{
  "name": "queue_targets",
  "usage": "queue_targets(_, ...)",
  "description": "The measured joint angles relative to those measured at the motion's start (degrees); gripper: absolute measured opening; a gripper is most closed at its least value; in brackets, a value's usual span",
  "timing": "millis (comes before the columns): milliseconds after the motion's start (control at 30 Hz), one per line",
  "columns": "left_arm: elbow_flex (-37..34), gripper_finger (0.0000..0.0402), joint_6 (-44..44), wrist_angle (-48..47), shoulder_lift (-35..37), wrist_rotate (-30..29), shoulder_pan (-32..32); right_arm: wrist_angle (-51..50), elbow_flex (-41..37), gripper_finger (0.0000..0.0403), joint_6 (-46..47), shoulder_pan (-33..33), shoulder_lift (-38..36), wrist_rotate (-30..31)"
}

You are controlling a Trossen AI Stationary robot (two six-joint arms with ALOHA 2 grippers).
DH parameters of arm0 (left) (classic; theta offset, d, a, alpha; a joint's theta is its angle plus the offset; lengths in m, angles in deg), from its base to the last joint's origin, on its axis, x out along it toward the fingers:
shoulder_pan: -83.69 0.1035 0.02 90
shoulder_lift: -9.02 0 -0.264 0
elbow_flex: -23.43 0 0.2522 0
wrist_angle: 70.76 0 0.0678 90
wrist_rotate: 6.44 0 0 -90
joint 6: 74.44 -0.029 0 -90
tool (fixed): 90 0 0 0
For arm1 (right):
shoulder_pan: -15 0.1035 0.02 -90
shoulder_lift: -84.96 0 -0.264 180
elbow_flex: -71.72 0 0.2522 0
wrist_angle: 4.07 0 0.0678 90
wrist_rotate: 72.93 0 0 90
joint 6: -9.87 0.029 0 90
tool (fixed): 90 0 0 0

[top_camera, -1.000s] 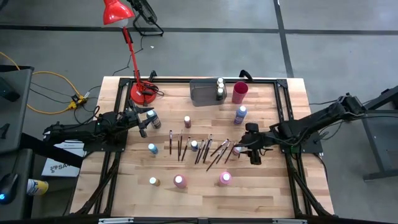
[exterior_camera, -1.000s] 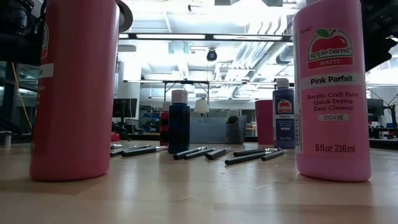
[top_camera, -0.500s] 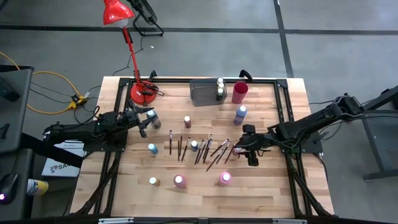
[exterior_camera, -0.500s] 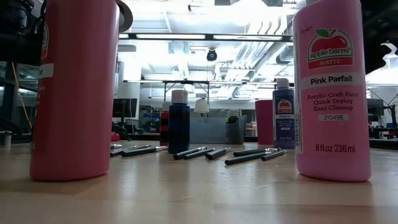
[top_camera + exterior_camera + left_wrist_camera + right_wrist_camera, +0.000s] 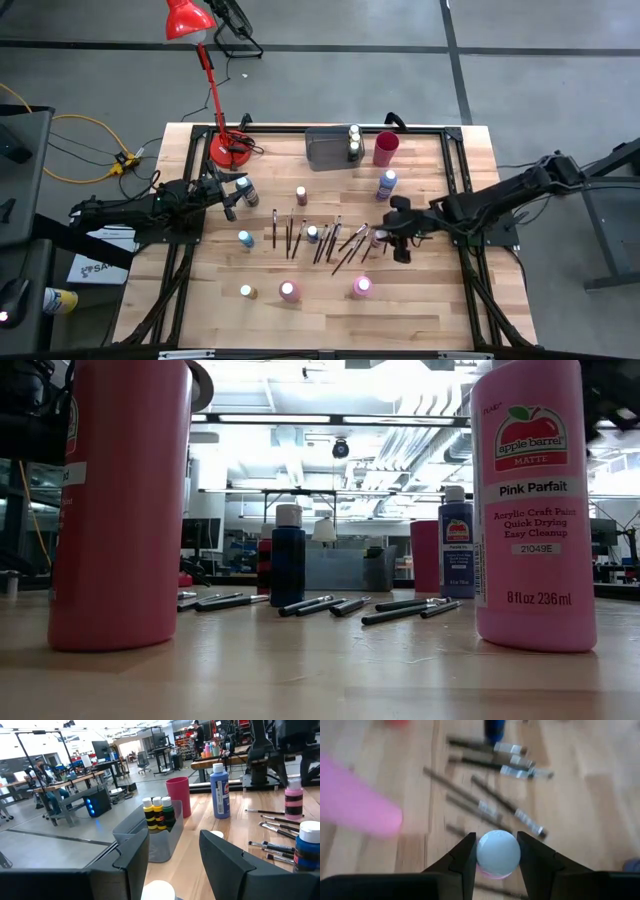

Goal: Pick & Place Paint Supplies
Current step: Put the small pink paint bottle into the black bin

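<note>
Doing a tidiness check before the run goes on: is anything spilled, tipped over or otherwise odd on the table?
Nothing stands out. The paint bottles stand upright, no paint is spilled, and the paintbrushes lie loosely scattered mid-table. Three bottles already sit in the grey bin beside the red cup.

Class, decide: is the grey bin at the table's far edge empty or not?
Not empty. The grey bin holds three small paint bottles, standing at one end.

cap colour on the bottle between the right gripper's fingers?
White cap over a pink bottle body; the right wrist view shows it best.
</note>
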Motion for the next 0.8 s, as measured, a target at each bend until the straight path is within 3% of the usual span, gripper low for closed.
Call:
queue_targets(333,-0.02,0.0171,-0.01,0.0,0.02,0.0,0.01,-7.73,17.07,0.0115,-7.74,-13.71,1.91,0.19)
queue_targets(567,-0.02,0.0171,-0.02,0.0,0.02,0.0,0.0,-10.21,28.8,0.0125,-9.25,-25.15,11.98,0.46)
queue_targets(800,0.0,0.0171,-0.02,0.0,0.0,0.0,0.02,-9.69,40.32,0.012,-8.94,-32.78,22.78,4.75)
